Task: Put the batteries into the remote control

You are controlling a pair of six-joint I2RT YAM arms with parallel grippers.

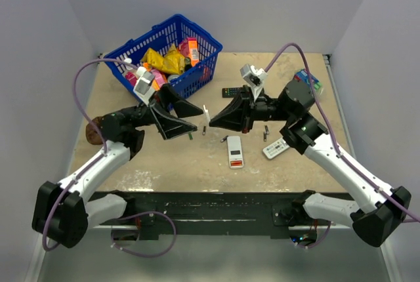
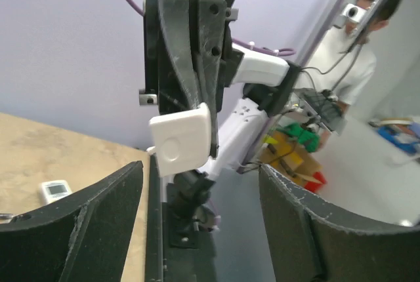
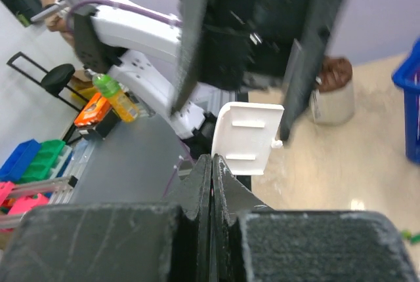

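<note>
The remote control (image 1: pixel 235 152), white with a red panel, lies flat on the table near the front middle. Several small batteries lie around it: a green one (image 1: pixel 191 136), dark ones (image 1: pixel 204 130) (image 1: pixel 224 139) and two more (image 1: pixel 265 132) to the right. My right gripper (image 1: pixel 211 121) (image 3: pixel 212 159) is shut on the edge of a white battery cover (image 1: pixel 207 114) (image 3: pixel 249 136) (image 2: pixel 181 140), held upright above the table. Facing it from the left, my left gripper (image 1: pixel 197 118) (image 2: pixel 200 170) is open with nothing between its jaws, a short way from the cover.
A blue basket (image 1: pixel 177 20) of snack packets stands at the back left. A black remote (image 1: pixel 231 92) lies behind the right gripper, and a white remote with grey buttons (image 1: pixel 275 149) sits under the right arm. A brown-topped object (image 1: pixel 95 131) sits at the left edge.
</note>
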